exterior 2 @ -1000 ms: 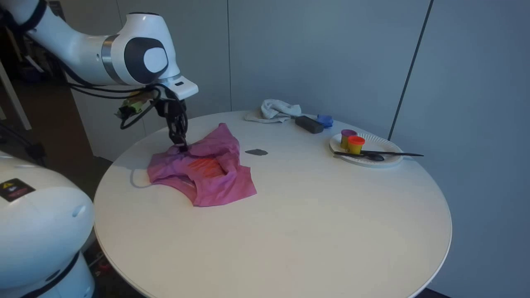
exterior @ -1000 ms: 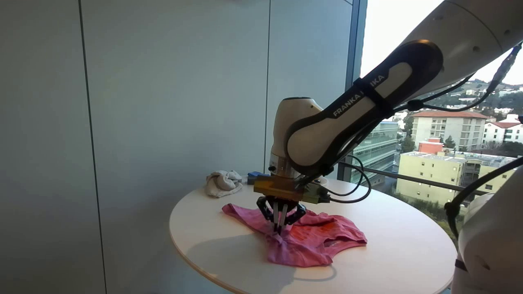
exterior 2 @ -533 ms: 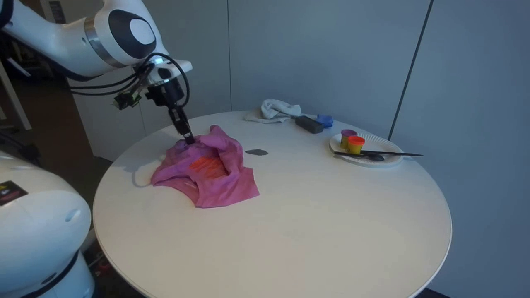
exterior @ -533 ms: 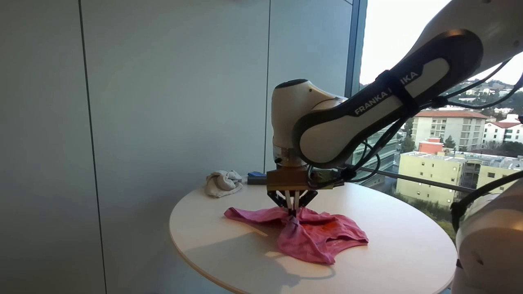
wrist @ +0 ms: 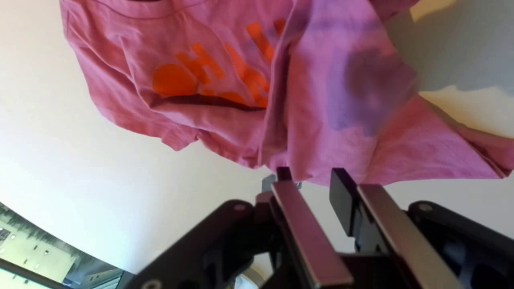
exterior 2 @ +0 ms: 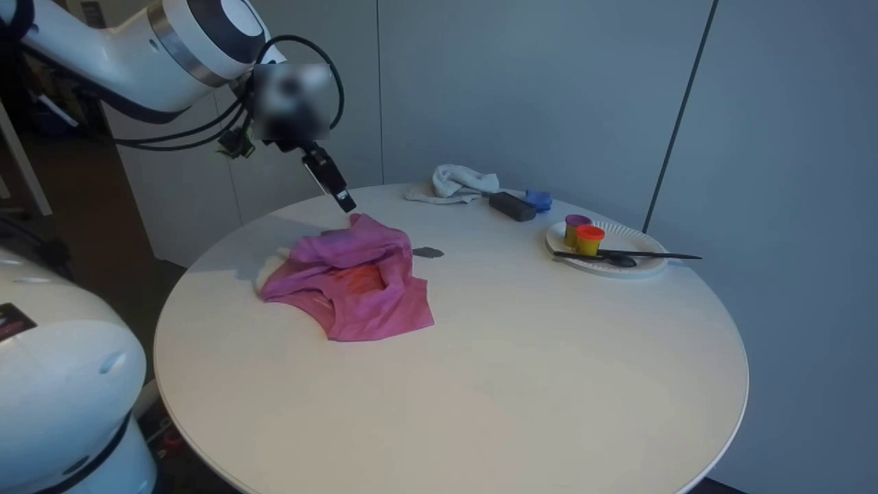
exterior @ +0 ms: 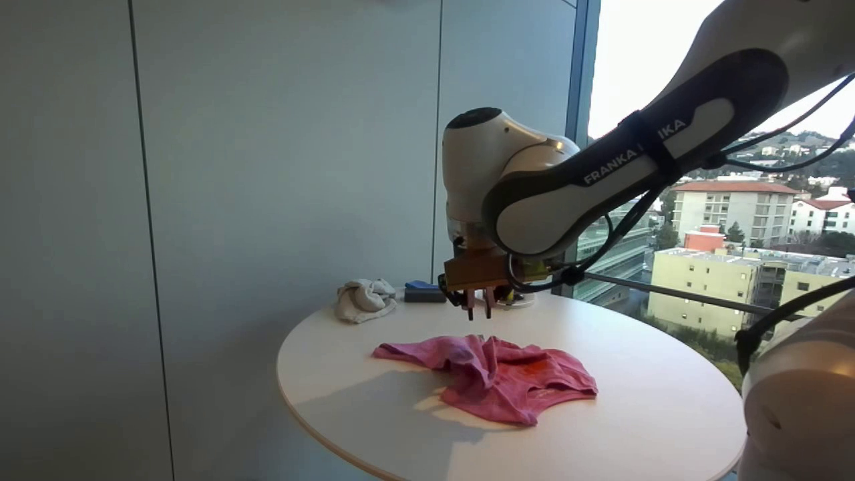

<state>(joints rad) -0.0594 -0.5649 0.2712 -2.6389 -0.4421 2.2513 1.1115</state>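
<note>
Holding nothing, the gripper (exterior: pixel 479 316) hangs in the air near one edge of a pink shirt (exterior 2: pixel 370 302), apart from it. Its two fingers stand partway apart with a clear gap between them; whether the tips are right over the fabric is hard to tell. The shirt lies crumpled on a round white table (exterior 2: pixel 549 384), part of it bunched up in folds, and orange print (wrist: pixel 174 80) shows on it in the wrist view. Just beside the shirt lies a flat grey piece (exterior 2: pixel 429 252). Farther off are a bunched pale cloth (exterior 2: pixel 458 184), a dark block (exterior 2: pixel 512 206) and, next to the block, something blue (exterior 2: pixel 539 200). Well apart from the shirt, a paper plate (exterior 2: pixel 643 241) bears a purple-lidded tub (exterior 2: pixel 575 228), an orange-lidded tub (exterior 2: pixel 590 240), a black spoon (exterior 2: pixel 620 261) and a long dark utensil (exterior 2: pixel 655 254) reaching past the plate's edge.
</note>
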